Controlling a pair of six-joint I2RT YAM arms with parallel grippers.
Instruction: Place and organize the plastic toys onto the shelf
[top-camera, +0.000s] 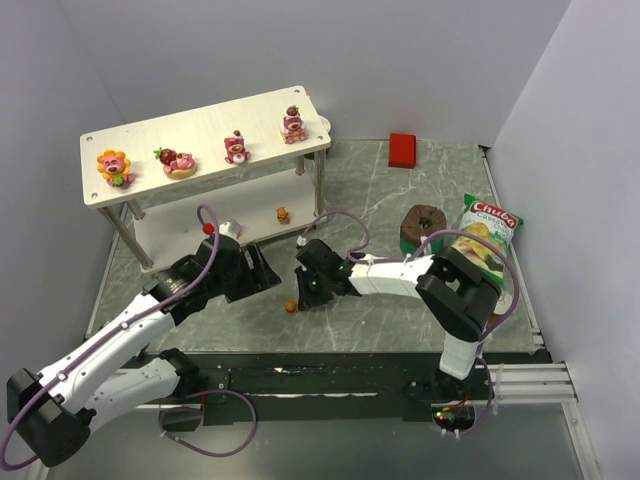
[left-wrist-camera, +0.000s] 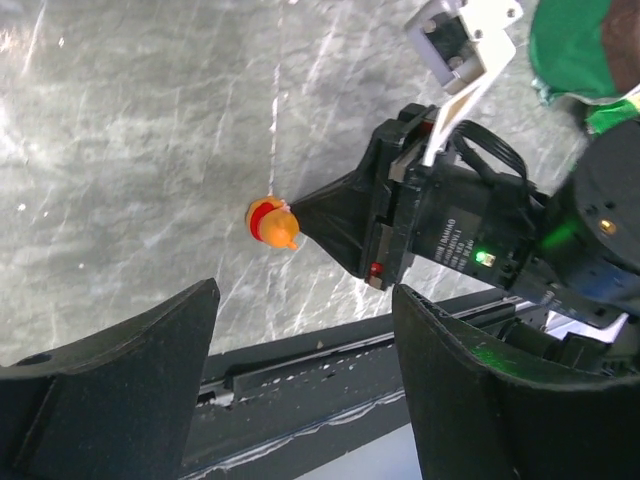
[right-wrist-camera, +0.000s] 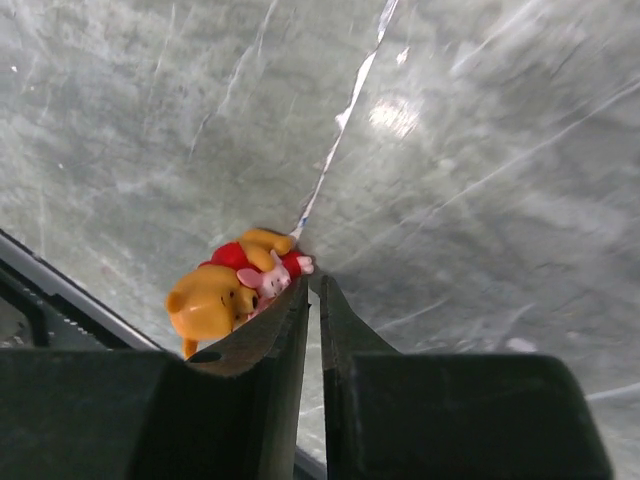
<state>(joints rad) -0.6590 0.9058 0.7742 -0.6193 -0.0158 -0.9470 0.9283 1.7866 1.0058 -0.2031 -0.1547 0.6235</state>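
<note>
Right pincer (right-wrist-camera: 312, 285), clenched on nothing, sits just beside a bear (right-wrist-camera: 225, 295) upright on the worktop (right-wrist-camera: 480, 180); a nudge could skid it toward the near edge. Left pincer (left-wrist-camera: 305, 300) hovers released.

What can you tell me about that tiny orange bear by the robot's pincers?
The orange bear is a tiny, glossy plastic figurine: yellow-orange head and limbs, red shirt, hugging a smaller pink figure. It is upright on the grey marbled table, near the front edge. It sits just outside the right gripper, seemingly against one finger's outer side; the jaws, closed to a slit, hold nothing.
</note>
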